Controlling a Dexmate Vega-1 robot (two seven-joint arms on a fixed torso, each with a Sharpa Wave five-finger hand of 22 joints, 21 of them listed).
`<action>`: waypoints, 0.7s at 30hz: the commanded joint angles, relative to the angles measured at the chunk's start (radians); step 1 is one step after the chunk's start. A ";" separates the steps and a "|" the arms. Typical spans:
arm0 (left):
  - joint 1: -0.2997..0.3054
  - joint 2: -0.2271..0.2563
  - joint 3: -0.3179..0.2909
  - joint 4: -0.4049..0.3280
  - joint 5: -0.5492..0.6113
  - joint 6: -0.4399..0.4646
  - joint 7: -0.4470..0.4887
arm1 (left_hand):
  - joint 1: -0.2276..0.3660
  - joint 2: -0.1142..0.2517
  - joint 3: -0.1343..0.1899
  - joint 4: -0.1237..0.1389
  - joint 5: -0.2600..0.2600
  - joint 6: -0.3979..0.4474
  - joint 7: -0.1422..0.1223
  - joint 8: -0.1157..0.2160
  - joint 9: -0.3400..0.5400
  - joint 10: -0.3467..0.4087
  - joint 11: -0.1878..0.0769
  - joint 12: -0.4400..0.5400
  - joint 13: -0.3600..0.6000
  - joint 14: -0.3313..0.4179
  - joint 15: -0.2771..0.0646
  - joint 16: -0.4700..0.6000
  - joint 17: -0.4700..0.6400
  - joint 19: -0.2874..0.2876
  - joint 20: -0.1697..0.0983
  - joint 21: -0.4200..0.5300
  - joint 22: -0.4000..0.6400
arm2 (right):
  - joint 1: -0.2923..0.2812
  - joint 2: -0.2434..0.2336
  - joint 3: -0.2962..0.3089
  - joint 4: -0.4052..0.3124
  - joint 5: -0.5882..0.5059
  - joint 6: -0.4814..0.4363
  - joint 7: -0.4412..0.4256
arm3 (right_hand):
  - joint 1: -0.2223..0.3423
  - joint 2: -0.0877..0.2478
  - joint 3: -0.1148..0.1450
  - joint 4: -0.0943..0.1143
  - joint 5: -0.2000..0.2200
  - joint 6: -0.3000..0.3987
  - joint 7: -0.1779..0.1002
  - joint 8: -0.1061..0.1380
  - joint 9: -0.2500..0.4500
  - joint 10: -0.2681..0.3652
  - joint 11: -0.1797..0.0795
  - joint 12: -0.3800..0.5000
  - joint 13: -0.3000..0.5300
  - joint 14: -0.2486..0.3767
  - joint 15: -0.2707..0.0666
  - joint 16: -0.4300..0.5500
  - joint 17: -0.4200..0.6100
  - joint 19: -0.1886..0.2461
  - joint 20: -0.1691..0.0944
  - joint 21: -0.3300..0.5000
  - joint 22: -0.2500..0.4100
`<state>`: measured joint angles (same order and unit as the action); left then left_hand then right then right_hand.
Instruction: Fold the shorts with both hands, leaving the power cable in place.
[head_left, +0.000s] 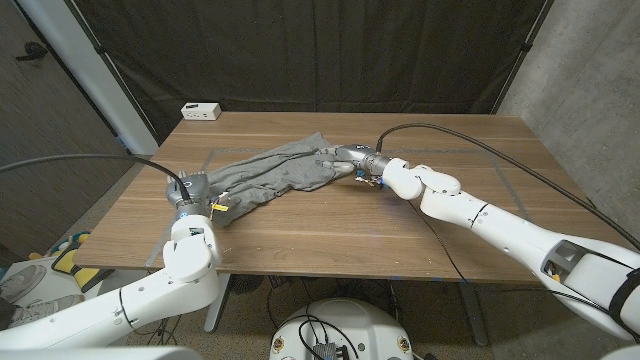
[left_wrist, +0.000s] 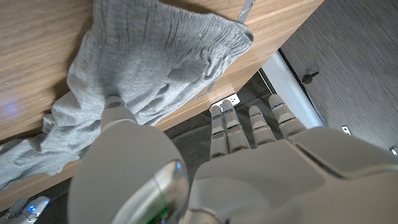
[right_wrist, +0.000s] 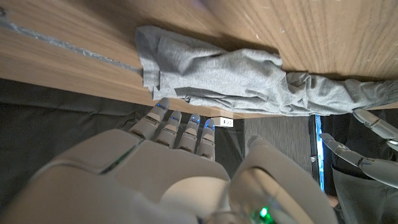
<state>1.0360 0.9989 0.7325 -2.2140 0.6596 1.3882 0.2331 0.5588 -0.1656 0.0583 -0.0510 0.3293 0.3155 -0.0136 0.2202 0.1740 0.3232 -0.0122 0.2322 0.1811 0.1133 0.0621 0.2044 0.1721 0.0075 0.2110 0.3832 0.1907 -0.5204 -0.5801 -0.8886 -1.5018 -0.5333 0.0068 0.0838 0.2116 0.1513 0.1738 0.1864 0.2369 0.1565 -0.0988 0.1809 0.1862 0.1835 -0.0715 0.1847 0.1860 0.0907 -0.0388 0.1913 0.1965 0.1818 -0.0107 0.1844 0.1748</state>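
Wood-grain table (head_left: 330, 240) carries your crumpled grey cotton shorts (head_left: 265, 175) across its middle. Your left hand (head_left: 196, 192) sits at their near left end and your right hand (head_left: 342, 160) at their far right edge; neither grips the cloth.

White-shelled arms, grey fingers (left_wrist: 261, 127) (black cables trailing).

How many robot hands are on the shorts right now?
2. The left hand is at the shorts' near-left end; the right hand is on their far-right end. Neither grips the cloth.
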 joint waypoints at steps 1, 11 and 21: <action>-0.053 -0.010 0.074 0.042 0.044 0.008 -0.037 | -0.001 0.008 -0.009 0.001 0.005 0.012 -0.011 -0.004 0.001 0.009 -0.017 -0.005 0.001 0.009 -0.014 -0.004 0.002 0.007 0.002 0.000 0.003 | 0.016 0.018 -0.026 0.050 0.014 0.006 0.032 | -0.026 0.017 -0.012 0.002 0.007 -0.008 0.004 0.001 -0.001 -0.009 -0.006 0.000 0.002 -0.014 -0.075 -0.005 0.002 -0.019 -0.009 -0.004 0.002; -0.125 -0.012 0.160 0.076 0.091 0.008 -0.112 | 0.002 0.012 -0.022 0.001 0.009 0.021 0.008 -0.012 0.001 0.040 -0.040 -0.001 0.000 0.019 -0.011 -0.006 0.001 0.009 0.002 -0.006 0.003 | 0.021 0.019 -0.034 0.069 0.018 0.000 0.030 | -0.045 0.020 -0.014 0.001 0.010 -0.010 0.009 0.003 -0.001 -0.009 -0.008 0.002 0.002 -0.018 -0.075 -0.003 0.000 -0.029 -0.009 -0.003 0.001; -0.187 -0.025 0.246 0.129 0.275 0.008 -0.320 | 0.048 0.015 -0.038 -0.021 0.021 0.094 0.010 -0.002 0.002 0.104 -0.069 0.006 0.002 0.040 -0.008 -0.005 0.001 0.018 0.002 -0.014 0.005 | 0.028 0.024 -0.037 0.095 0.033 0.016 0.025 | -0.057 0.022 -0.014 -0.002 0.014 -0.009 0.011 0.005 -0.002 -0.004 -0.001 0.005 0.002 -0.017 -0.074 -0.001 -0.002 -0.031 -0.006 0.000 0.000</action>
<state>0.9150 0.9855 0.8903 -2.1354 0.7839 1.3948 0.0901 0.5897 -0.1517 0.0254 -0.0655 0.3407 0.3909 -0.0037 0.2109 0.1746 0.4086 -0.0797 0.2322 0.1812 0.1405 0.0537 0.1996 0.1723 0.0184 0.2108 0.3753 0.1933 -0.5007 -0.5604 -0.9193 -1.4321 -0.5126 0.0102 0.1116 0.1645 0.1331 0.1657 0.1863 0.2444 0.1441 -0.0894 0.1809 0.1813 0.1783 -0.0769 0.1847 0.1862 0.0763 -0.0359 0.1913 0.1952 0.1532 -0.0211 0.1844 0.1720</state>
